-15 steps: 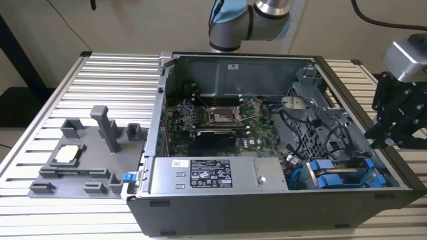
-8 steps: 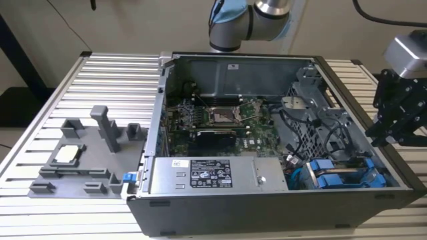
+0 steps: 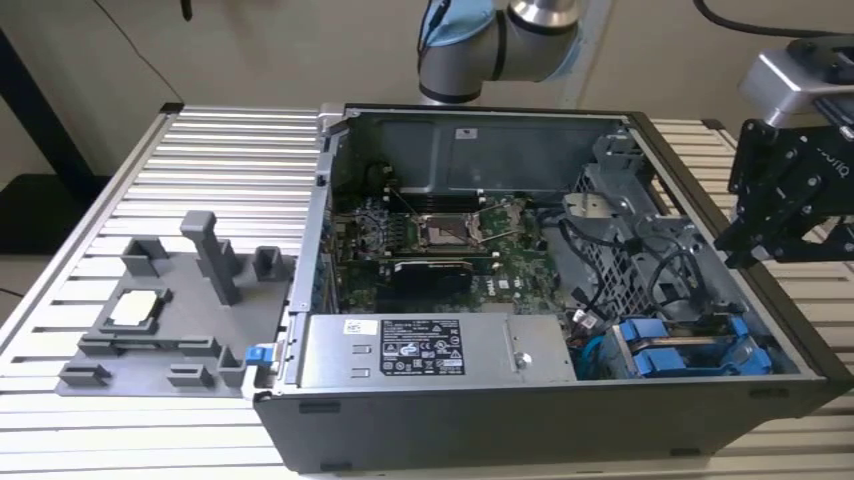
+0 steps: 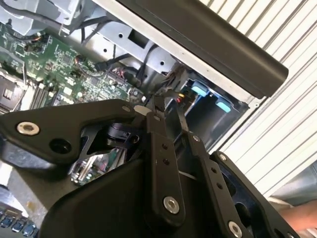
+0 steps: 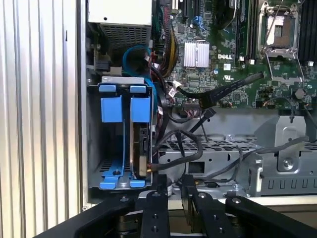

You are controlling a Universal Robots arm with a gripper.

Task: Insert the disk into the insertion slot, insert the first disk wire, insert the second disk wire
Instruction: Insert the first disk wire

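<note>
The disk (image 3: 657, 352) is sitting in the insertion slot (image 3: 601, 355), lower right of the exterior view; your gripper (image 3: 750, 240) is hanging at middle right, jaws slightly apart, empty; for wiring, be squaring up on the black connector (image 5: 207, 101).

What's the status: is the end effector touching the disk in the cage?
Apart. In the exterior view the end effector hangs well clear of the disk, with open space between them.
</note>
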